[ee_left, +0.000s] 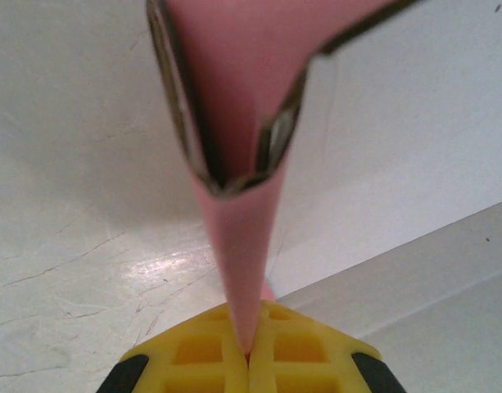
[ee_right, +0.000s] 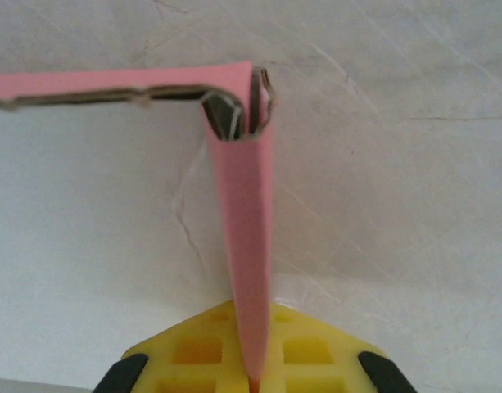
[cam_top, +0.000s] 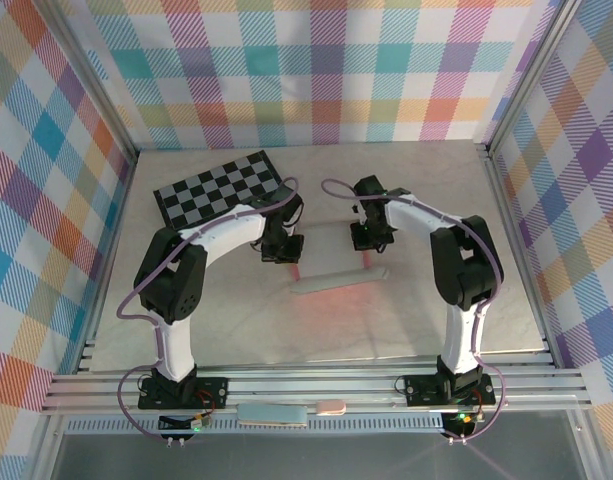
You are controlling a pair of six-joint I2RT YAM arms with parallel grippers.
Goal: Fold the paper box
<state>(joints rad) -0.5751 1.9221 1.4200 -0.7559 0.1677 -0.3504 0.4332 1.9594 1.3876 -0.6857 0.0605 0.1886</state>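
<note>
End effectors (ee_left: 249, 358) (ee_right: 255, 378) pinch paper box (cam_top: 341, 281) on pale table (cam_top: 436, 205) between plaid walls (cam_top: 316, 70).

We are looking at a robotics lab test cell. An aluminium-profile frame (cam_top: 316, 385) boxes in a pale bench (cam_top: 406, 320), and multicoloured plaid panels (cam_top: 316, 70) wall three sides. A left arm (cam_top: 176, 285) and a right arm (cam_top: 466, 270) stand bolted to the front rail. A black-and-grey checkered board (cam_top: 221, 187) lies at the back left.
</note>
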